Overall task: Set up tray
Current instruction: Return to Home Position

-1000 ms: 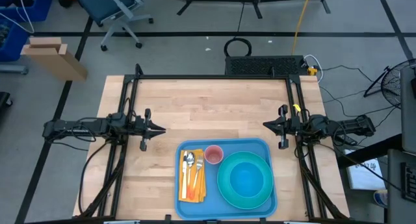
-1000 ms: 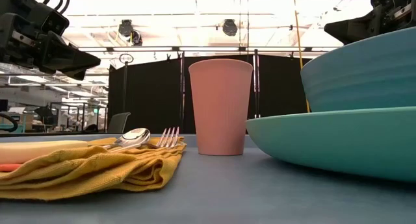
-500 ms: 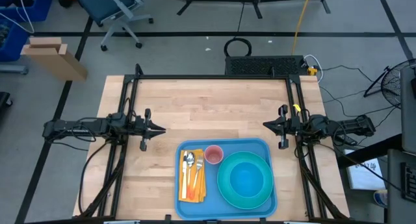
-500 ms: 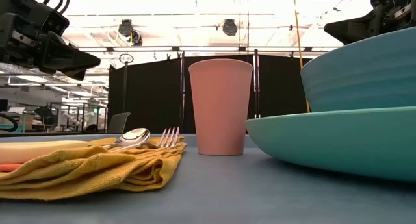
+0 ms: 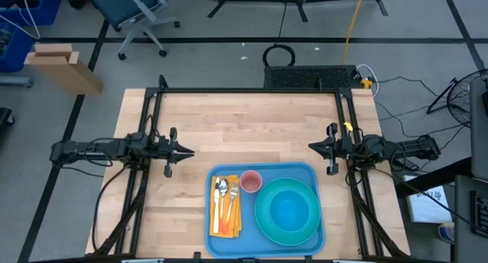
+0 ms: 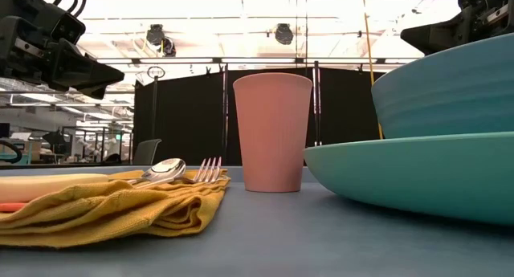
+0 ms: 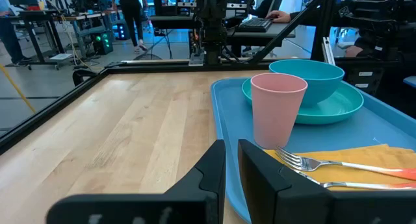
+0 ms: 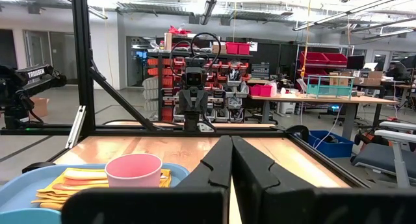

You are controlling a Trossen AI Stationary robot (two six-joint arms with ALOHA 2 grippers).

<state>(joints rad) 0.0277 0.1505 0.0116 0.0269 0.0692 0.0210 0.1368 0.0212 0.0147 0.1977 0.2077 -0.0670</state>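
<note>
The sky-blue tray [image 5: 248, 211] lies flat on the wooden table near its front edge. On it a yellow napkin [image 5: 226, 219] carries a spoon and a fork [image 7: 325, 164]. A pink cup [image 5: 252, 180] stands upright beside it, and a teal bowl [image 5: 290, 210] sits in a round teal plate [image 5: 260, 210]. My left gripper [image 5: 191, 151] hovers at the table's left side, level and pointing right, with only a narrow slit between its fingers [image 7: 231, 165]. At the right side my right gripper [image 5: 311, 146] points left with its fingers shut [image 8: 231, 143]. Neither holds anything.
Black frame rails [image 5: 244, 91] run along the table's far, left and right sides. Bare wood [image 5: 244, 126] fills the far half of the table between the two arms. Off the table, an office chair [image 5: 133, 8] and a cardboard box [image 5: 61, 65] stand on the floor.
</note>
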